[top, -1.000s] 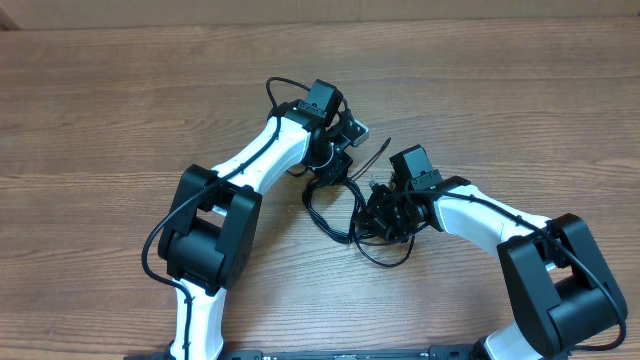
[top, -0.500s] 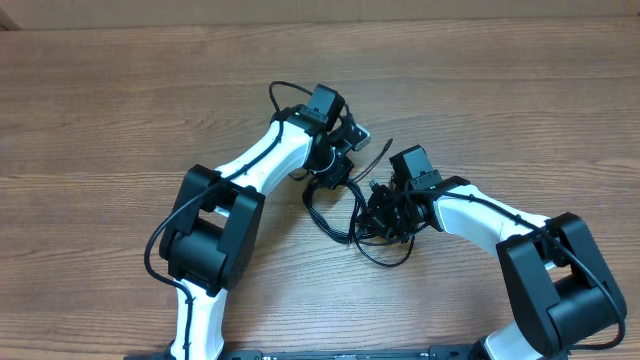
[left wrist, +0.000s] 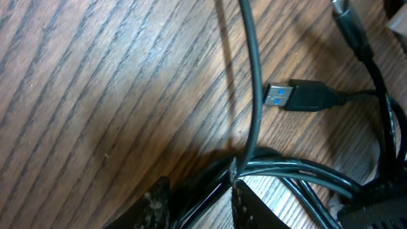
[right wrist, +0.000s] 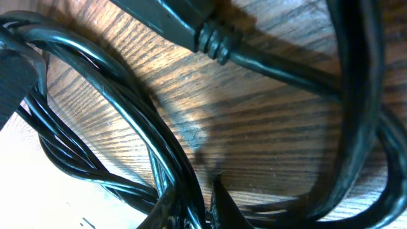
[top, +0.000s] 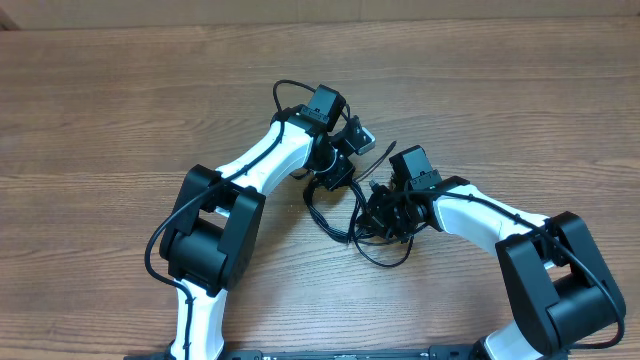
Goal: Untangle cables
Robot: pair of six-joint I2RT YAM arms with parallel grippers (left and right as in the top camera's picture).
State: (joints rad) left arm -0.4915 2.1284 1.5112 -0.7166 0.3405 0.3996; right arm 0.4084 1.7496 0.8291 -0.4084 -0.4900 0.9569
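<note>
The cables (top: 335,215) are thin black cords tangled in loose loops on the wooden table (top: 120,110) between my two grippers. My left gripper (top: 338,172) is down at the top of the tangle; in the left wrist view its fingers (left wrist: 198,202) are part open at a black strand. A USB plug with a blue tongue (left wrist: 299,97) lies just beyond them. My right gripper (top: 385,215) is at the tangle's right side; in the right wrist view its fingers (right wrist: 191,207) pinch a bundle of cable strands (right wrist: 114,95). A moulded plug end (right wrist: 184,22) lies above.
Thicker black robot wires run along both white arms (top: 255,160) (top: 480,215). The table's far edge (top: 320,22) lies at the top of the overhead view.
My left wrist has barely moved, its gripper opening a little. The right arm and the tangle's lower loops have not visibly moved.
</note>
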